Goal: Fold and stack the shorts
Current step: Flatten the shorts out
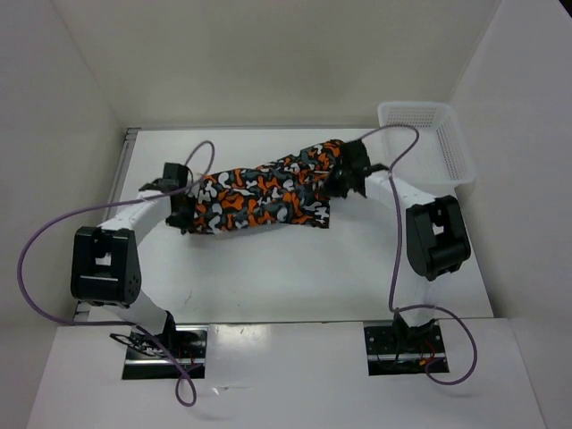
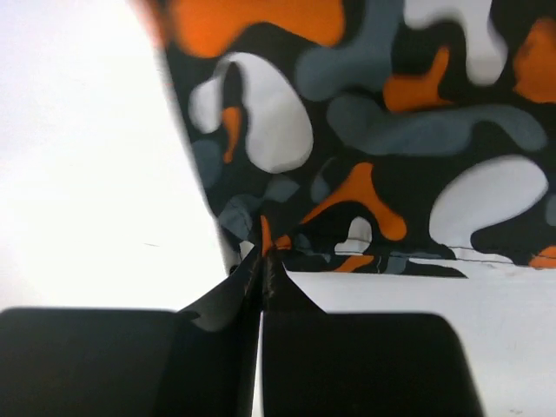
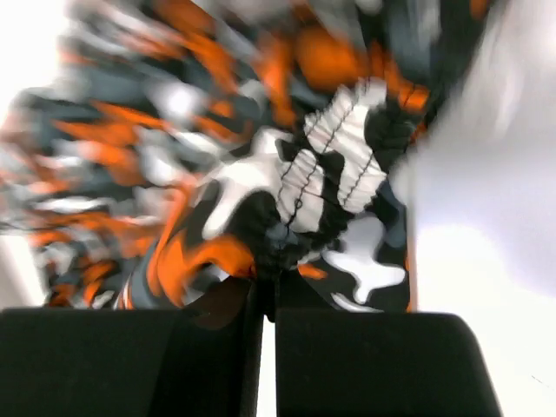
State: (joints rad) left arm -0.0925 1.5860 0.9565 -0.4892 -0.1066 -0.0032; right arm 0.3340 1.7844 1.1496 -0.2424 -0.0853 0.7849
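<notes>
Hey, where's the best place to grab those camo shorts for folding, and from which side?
Probably its two ends, each from the outer side. The shorts are stretched out long: the right gripper is shut on the gathered elastic waistband, the left gripper on a thin edge at the opposite end. End grips would hold the cloth flat.

I count one pair of soft fabric shorts (image 1: pixel 264 198) blotched orange, black, grey and white, one white plastic mesh basket (image 1: pixel 451 143) and one white counter (image 1: pixel 268 277). Two white-and-black robot arms stand here, the left arm (image 1: pixel 107 259) and the right arm (image 1: pixel 436 237). That gives two black hands, the left hand (image 1: pixel 181 213) and the right hand (image 1: pixel 347 174), plus two thin purple cables (image 1: pixel 396 250).
</notes>
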